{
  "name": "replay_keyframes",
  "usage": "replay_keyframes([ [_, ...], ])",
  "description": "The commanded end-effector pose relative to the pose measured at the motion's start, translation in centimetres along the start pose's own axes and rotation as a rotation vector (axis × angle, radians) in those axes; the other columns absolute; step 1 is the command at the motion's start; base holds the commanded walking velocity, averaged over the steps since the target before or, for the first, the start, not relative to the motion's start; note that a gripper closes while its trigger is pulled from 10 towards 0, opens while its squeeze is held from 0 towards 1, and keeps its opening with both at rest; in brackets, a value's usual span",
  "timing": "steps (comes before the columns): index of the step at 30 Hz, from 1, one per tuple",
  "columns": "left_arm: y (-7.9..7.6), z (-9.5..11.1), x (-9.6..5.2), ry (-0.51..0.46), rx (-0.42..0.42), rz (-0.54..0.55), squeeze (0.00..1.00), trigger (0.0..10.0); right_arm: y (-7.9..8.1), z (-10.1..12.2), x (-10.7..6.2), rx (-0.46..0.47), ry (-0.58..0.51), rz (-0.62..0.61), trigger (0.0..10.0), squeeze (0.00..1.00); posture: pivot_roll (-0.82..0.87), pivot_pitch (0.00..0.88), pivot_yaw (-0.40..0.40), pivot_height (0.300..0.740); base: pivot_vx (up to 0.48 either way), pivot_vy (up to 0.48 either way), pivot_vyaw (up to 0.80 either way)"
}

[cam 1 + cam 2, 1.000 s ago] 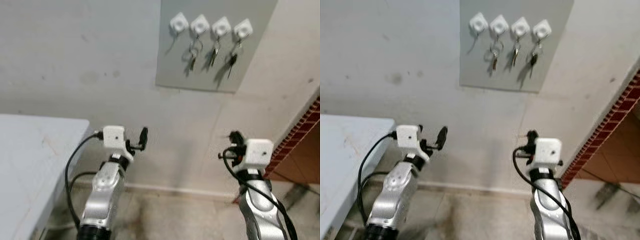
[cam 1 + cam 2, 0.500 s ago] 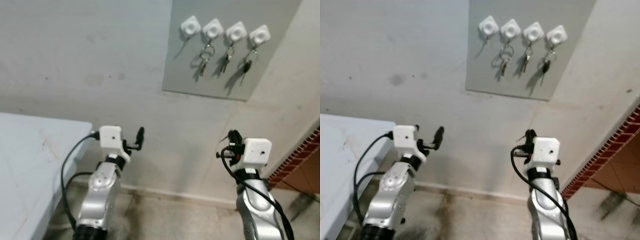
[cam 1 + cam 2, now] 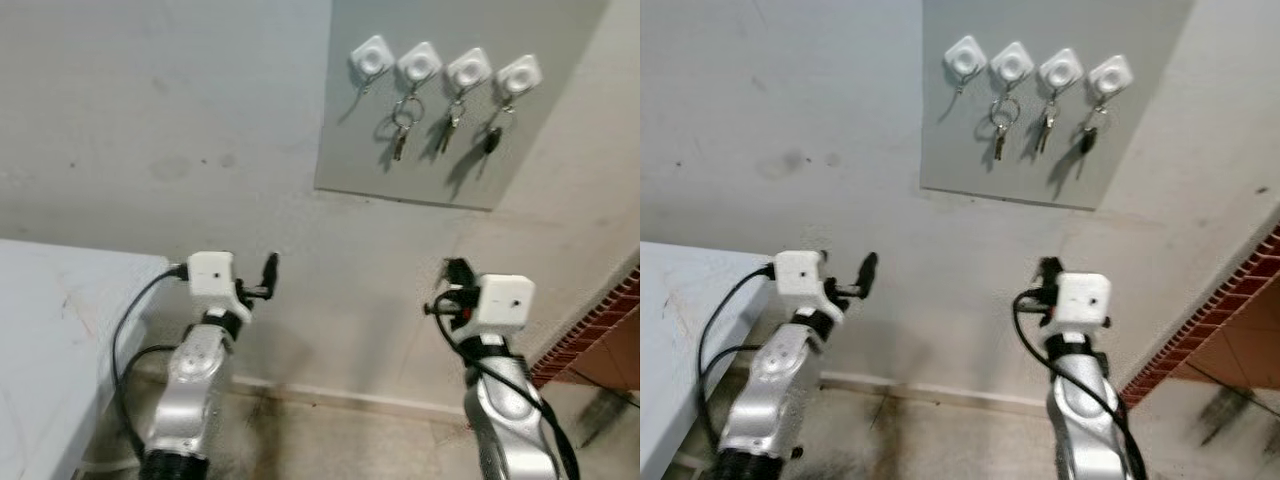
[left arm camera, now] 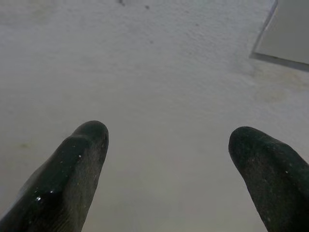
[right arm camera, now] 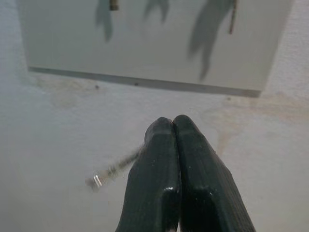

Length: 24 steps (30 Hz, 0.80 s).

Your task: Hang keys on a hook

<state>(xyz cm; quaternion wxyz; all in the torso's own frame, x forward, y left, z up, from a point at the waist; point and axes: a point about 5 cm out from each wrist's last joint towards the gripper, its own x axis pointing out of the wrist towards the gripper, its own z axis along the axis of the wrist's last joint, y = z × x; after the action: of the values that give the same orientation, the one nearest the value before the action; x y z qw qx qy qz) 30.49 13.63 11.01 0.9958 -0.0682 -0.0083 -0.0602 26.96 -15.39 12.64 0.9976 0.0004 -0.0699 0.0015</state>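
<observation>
Wall board (image 3: 440, 120) sits unchanged; left claw (image 4: 169, 164) wide, right claw (image 5: 173, 126) pressed together.

3 key sets (image 3: 400, 128) on hooks (image 3: 420, 64), both grippers (image 3: 268, 275) below.

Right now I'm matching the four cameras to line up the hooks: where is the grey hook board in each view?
Left eye view: grey hook board on the wall, upper centre-right.
Right eye view: upper centre.
Left wrist view: one corner, beyond the open left gripper.
Right wrist view: straight ahead of the shut right gripper.
Shared landmark: the board's lower edge.
</observation>
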Motion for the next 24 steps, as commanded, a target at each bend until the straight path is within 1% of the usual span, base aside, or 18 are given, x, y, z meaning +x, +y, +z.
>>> replay_keyframes([
  [1,-1.1,0.2,0.2,-0.006,-0.010,-0.026,0.00,10.0,-0.8,0.2,0.0,-0.009,-0.003,-0.020,10.0,0.00,-0.01,0.057,-0.052,0.740,0.259,0.000,0.00],
  [5,-1.1,0.3,0.2,-0.008,-0.017,-0.030,0.00,10.0,-0.8,0.2,0.0,-0.016,-0.005,-0.017,10.0,0.00,-0.01,0.056,-0.052,0.740,0.257,0.000,0.00],
  [11,-1.5,0.5,0.1,-0.030,-0.015,-0.046,0.00,10.0,-0.8,0.2,-0.1,-0.020,0.002,-0.007,10.0,0.00,-0.01,0.054,-0.054,0.740,0.000,0.000,0.00],
  [13,-1.7,0.6,0.0,-0.043,0.003,-0.056,0.00,10.0,-0.8,0.1,-0.1,-0.017,0.004,-0.005,10.0,0.00,-0.01,0.054,-0.055,0.740,0.000,0.000,0.00],
  [15,-1.7,0.6,0.0,-0.038,-0.018,-0.062,0.00,10.0,-0.8,0.1,-0.1,-0.029,0.004,0.002,10.0,0.00,-0.01,0.055,-0.055,0.740,0.000,0.000,0.00],
  [20,-1.7,0.6,0.0,-0.041,-0.003,-0.071,0.00,10.0,-0.7,0.0,-0.1,-0.018,0.009,0.008,10.0,0.00,-0.01,0.054,-0.056,0.740,0.000,0.000,0.00],
  [24,-2.2,0.9,-0.1,-0.058,0.039,-0.134,0.00,10.0,-0.7,0.1,-0.1,-0.025,0.008,0.025,10.0,0.00,-0.01,0.054,-0.056,0.740,0.000,0.000,0.00],
])
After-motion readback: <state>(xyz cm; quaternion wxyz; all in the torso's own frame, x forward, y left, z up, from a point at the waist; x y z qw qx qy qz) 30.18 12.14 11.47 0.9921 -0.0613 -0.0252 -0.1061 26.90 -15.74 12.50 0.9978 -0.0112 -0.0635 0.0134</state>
